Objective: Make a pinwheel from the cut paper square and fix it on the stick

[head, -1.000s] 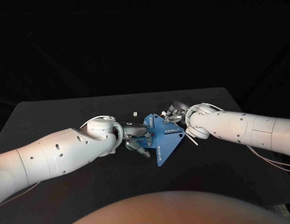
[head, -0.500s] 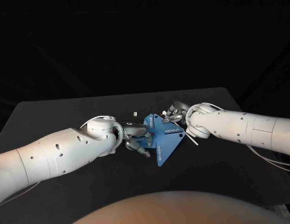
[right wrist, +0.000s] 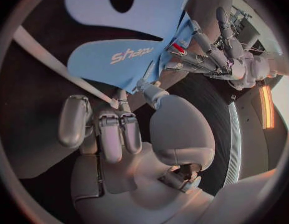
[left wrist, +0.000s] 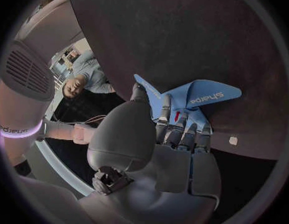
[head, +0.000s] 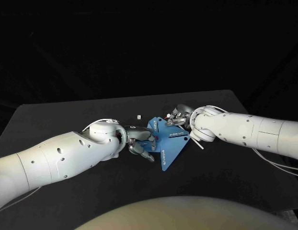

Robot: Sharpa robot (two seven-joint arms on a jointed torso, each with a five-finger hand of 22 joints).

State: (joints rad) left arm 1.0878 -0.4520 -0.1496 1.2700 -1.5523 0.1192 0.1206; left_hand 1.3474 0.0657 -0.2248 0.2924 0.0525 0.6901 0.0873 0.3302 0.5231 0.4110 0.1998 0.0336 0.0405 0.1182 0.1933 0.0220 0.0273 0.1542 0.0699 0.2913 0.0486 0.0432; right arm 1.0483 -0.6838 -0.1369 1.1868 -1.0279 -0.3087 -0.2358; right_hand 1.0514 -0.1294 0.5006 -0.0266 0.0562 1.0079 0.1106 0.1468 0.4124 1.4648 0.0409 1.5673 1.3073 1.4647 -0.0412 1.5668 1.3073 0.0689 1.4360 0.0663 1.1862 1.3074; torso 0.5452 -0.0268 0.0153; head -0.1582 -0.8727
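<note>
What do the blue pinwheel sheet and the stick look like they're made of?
Blue sheet: thin matte paper or light card, likely; its flaps curl and crease, and it carries printed lettering. Stick: pale, flat, matte, perhaps wood or paper; too blurred to settle.

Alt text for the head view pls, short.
Two white robot arms meet over a black table, the left hand open and the right hand gripping a partly folded blue paper between them. A small white piece lies just beyond the paper.

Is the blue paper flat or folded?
Folded: the blue paper has flaps curled in toward its centre, where the left hand touches them.
</note>
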